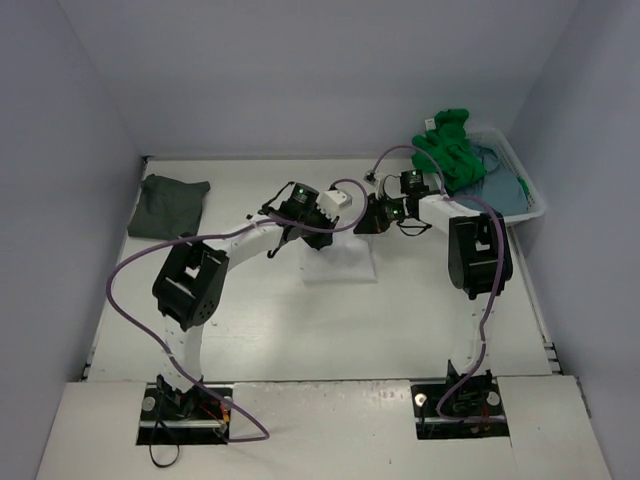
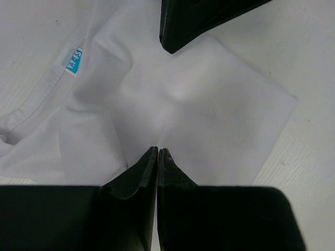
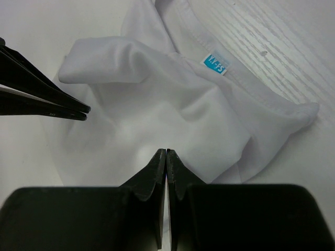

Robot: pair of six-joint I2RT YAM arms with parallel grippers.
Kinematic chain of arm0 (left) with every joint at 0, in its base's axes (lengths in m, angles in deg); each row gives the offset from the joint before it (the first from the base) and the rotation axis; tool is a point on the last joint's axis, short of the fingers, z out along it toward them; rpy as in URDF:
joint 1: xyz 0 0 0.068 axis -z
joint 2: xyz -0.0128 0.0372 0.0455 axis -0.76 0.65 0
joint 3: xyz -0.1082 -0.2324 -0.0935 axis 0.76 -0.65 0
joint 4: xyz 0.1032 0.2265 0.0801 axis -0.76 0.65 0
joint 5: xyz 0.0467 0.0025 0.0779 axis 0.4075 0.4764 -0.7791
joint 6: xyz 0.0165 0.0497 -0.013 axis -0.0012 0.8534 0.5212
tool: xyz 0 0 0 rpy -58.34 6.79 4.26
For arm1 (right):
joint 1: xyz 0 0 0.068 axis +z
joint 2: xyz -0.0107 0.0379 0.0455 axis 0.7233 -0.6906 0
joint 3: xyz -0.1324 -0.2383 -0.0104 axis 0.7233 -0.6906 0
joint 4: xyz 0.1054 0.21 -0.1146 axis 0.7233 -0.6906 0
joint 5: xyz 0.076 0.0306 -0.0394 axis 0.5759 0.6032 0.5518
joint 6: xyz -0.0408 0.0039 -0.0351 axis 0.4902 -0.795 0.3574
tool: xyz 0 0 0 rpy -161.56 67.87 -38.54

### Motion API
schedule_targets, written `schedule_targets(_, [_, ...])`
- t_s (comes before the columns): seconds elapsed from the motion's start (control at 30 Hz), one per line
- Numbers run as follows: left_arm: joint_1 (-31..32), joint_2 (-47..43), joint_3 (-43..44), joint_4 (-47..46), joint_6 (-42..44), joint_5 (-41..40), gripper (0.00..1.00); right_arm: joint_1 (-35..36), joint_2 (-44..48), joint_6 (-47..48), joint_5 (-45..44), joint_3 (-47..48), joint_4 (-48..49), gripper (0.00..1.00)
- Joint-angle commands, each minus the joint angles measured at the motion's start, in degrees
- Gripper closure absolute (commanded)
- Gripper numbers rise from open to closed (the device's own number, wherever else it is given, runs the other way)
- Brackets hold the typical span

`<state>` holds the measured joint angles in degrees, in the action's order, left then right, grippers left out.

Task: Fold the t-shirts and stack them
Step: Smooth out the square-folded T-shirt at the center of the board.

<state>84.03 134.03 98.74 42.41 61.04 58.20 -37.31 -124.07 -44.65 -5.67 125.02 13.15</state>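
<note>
a white table (image 1: 300, 330) seen from above, with two robot arms reaching in from the near edge toward its middle. a partly folded white cotton t-shirt (image 1: 340, 262) lies in the centre of the table, directly under both wrists.

the left gripper (image 2: 158, 151) hangs close over the shirt with its two black fingers pressed tip to tip. the right gripper (image 3: 166, 152) faces it from the opposite side, fingers likewise closed together with no gap. whether either one pinches any cloth cannot be told. the cloth between them is rumpled, with one flap turned over onto the body of the shirt. the neckband shows beside that flap and carries a small blue size label (image 2: 73, 61).

a folded dark grey t-shirt (image 1: 170, 205) lies flat at the far left of the table, well apart from the arms. at the far right stands a white slotted plastic basket (image 1: 535, 200). a bright green t-shirt (image 1: 450, 150) is heaped over its left rim, and a dusty blue-grey t-shirt (image 1: 505, 180) lies inside it.
</note>
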Motion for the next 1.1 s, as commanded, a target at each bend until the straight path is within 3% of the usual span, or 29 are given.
schedule_targets(0.0, [0.24,-2.46,1.44,-4.03,1.56,-0.45,1.00,0.56,1.23,-0.47,0.90,1.76,0.66,1.00])
schedule_targets(0.4, [-2.74,-0.28,0.90,-6.93,5.26,-5.90,1.00,1.09,3.69,-0.04,-7.01,-0.43,0.13,1.00])
schedule_targets(0.73, [-8.37,6.14,3.72,-7.46,6.05,-5.55,1.00,1.09,4.31,1.46,-7.89,-2.02,-1.80,1.00])
schedule_targets(1.07, [-9.52,5.62,4.42,-9.13,4.56,-3.09,1.00,1.88,3.25,2.69,-9.39,-1.23,-3.03,1.00])
